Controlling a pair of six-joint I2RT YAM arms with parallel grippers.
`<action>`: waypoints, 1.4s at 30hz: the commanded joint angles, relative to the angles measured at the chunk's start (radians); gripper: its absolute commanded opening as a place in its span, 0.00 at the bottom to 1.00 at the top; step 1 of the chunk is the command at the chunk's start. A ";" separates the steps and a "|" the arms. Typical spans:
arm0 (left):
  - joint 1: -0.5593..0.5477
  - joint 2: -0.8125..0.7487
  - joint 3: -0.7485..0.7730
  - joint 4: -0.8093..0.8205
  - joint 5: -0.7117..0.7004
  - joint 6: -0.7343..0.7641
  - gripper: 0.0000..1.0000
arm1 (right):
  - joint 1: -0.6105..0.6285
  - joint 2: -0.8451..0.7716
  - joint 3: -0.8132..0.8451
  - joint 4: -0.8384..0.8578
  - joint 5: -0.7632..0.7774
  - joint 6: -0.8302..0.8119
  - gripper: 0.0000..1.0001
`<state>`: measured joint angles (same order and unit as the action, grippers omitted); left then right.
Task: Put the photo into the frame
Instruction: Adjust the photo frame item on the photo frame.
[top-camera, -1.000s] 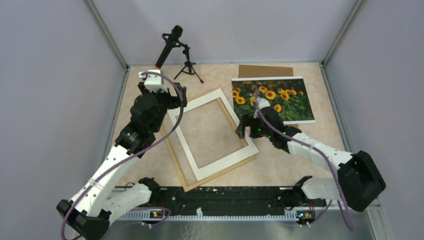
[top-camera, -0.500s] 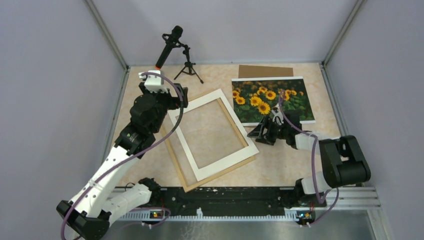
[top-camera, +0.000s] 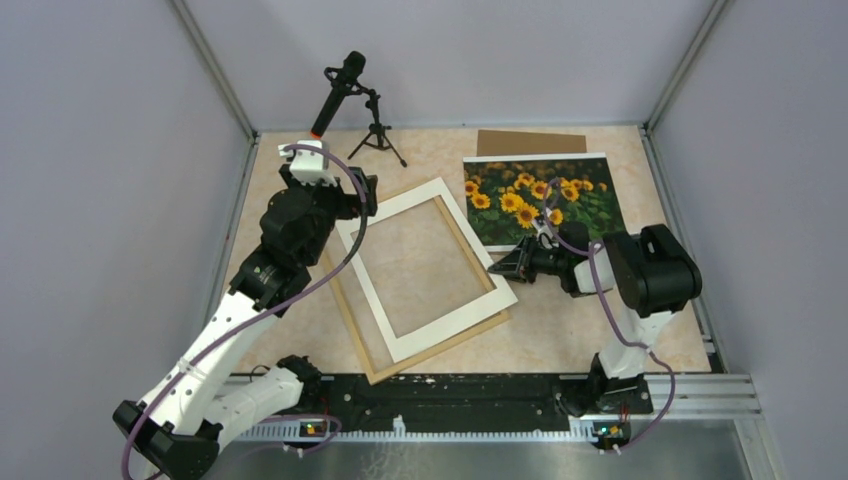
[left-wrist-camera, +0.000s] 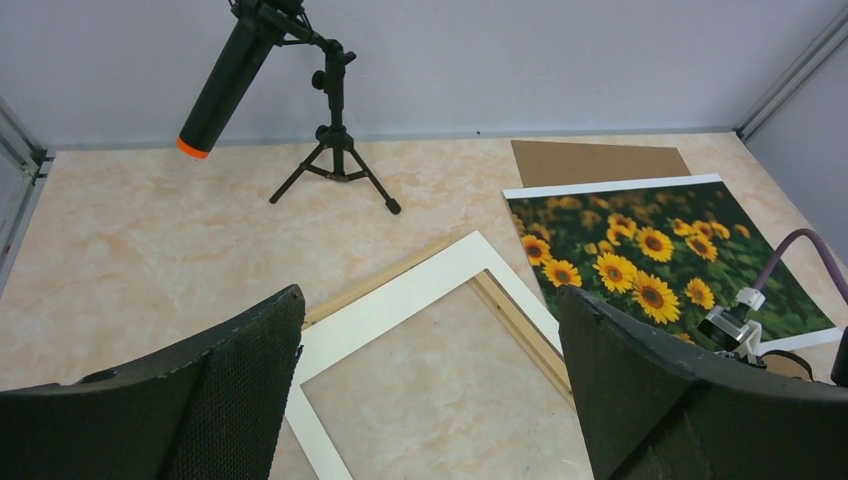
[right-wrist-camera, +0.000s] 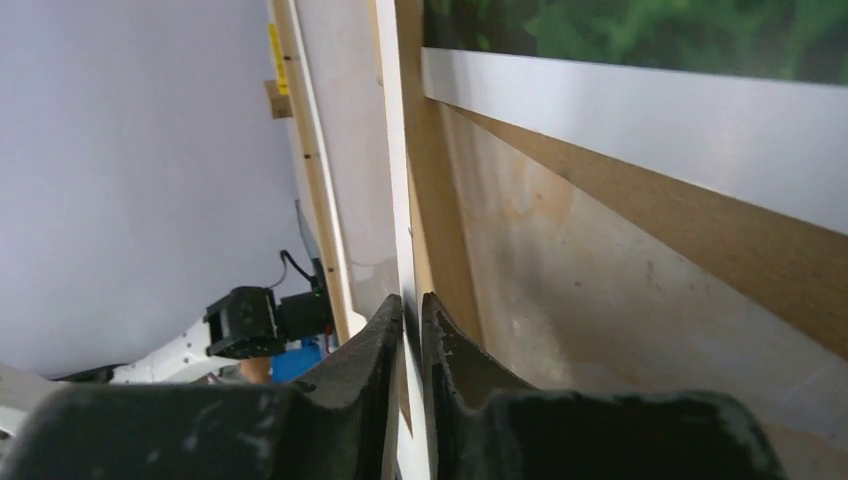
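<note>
The photo (top-camera: 590, 205) lies flat at the far right of the tabletop (top-camera: 550, 330), on a brown board (top-camera: 530, 142) that shows past its far edge. It is outside the frame (top-camera: 440, 345), which sits at an angle in the middle with a white mat (top-camera: 450, 322) laid on top.

The right gripper (top-camera: 503, 265) is low at the mat's right side, between mat and photo. In the wrist view its fingers (right-wrist-camera: 380, 340) are nearly together and seem to pinch the mat's thin white edge, though the view is too close to be sure.

The left gripper (left-wrist-camera: 430, 300) hovers over the mat's far left corner, its fingers (left-wrist-camera: 230, 400) spread wide and holding nothing. A telescope (top-camera: 345, 95) on a tripod stands at the back left.
</note>
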<state>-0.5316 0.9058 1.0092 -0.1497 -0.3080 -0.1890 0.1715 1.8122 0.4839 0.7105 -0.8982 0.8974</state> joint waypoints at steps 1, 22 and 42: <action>0.004 -0.008 -0.001 0.046 0.012 -0.013 0.99 | -0.007 -0.003 0.023 0.198 -0.041 0.054 0.05; 0.004 -0.011 -0.001 0.042 0.014 -0.015 0.99 | 0.200 -0.219 0.083 0.033 0.057 -0.176 0.00; 0.004 -0.011 -0.003 0.042 0.018 -0.017 0.99 | 0.288 -0.233 0.058 0.109 0.138 -0.144 0.00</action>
<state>-0.5316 0.9058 1.0092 -0.1497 -0.3031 -0.1932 0.4374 1.5978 0.5438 0.7437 -0.7834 0.7628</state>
